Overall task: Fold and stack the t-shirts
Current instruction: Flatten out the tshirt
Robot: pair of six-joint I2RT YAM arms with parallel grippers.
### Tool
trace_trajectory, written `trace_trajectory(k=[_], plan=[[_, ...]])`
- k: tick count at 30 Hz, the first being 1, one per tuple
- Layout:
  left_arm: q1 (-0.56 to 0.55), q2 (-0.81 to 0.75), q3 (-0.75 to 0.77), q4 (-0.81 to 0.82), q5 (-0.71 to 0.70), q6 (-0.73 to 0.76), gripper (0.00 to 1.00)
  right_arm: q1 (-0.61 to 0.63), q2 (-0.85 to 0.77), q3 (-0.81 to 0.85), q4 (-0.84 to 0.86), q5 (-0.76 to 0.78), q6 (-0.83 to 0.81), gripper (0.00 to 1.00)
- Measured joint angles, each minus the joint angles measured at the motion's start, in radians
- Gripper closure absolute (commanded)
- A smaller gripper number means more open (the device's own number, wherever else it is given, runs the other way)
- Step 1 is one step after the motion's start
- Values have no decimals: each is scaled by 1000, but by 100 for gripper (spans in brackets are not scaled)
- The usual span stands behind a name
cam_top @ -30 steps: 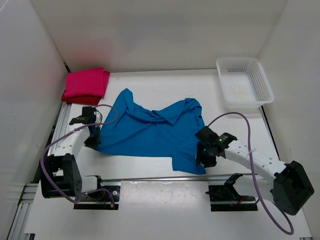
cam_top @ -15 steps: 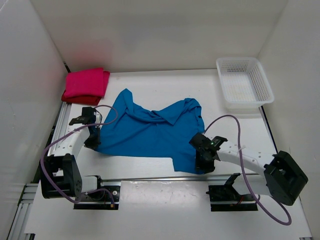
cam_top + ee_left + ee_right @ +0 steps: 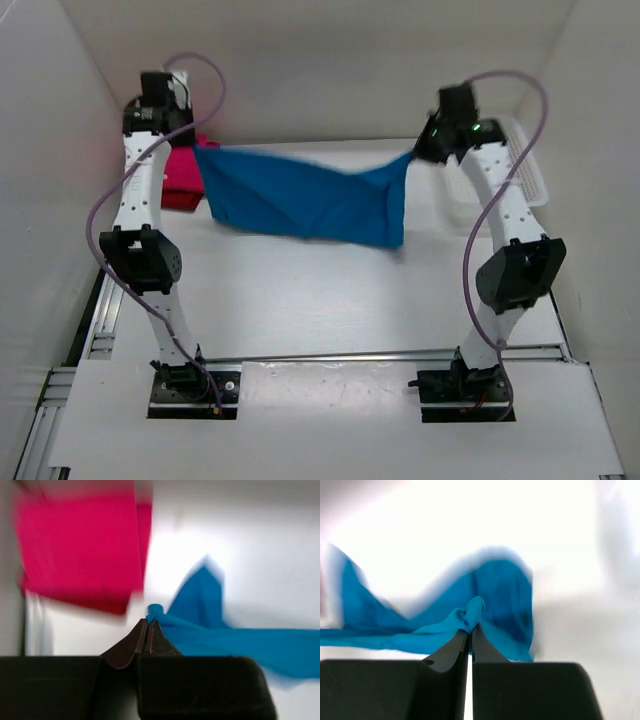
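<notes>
The bright blue t-shirt [image 3: 300, 195] hangs in the air, stretched sideways between my two raised arms above the table. My left gripper [image 3: 196, 150] is shut on its left corner, and the left wrist view shows a blue bunch [image 3: 155, 611] pinched at the tips of the left gripper [image 3: 148, 622]. My right gripper [image 3: 414, 156] is shut on the right corner, with a blue fold [image 3: 472, 611] sticking out past the right gripper [image 3: 470, 628]. A folded magenta-pink t-shirt [image 3: 180, 165] lies at the back left on a dark red one [image 3: 182, 199], partly hidden by the blue cloth.
A white mesh basket [image 3: 535, 185] stands at the back right, partly behind the right arm. White walls close in the table [image 3: 300, 300] on the left, the back and the right. The arm bases sit at the near edge.
Both arms have risen from the table to the back. The blue t-shirt, which lay crumpled flat, now hangs spread between them. The right gripper has shut on its corner.
</notes>
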Motion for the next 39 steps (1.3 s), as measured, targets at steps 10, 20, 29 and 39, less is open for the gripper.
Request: trace_trajectory(k=[10,20,29,39], plan=[[-68,-502,-223,309,57,0,90,-148,-434,22,135,-129,-13,100],[-106,-650,-867,315,13,0,90,-53,-709,-876,158,-113,56,100],[-111,-731,-1309,182,-90,0,90,303,-1087,-1268,34,3,341,100],[-98,-839,-1367,129,-153,0,90,435,-955,-1202,-34,151,457,100]])
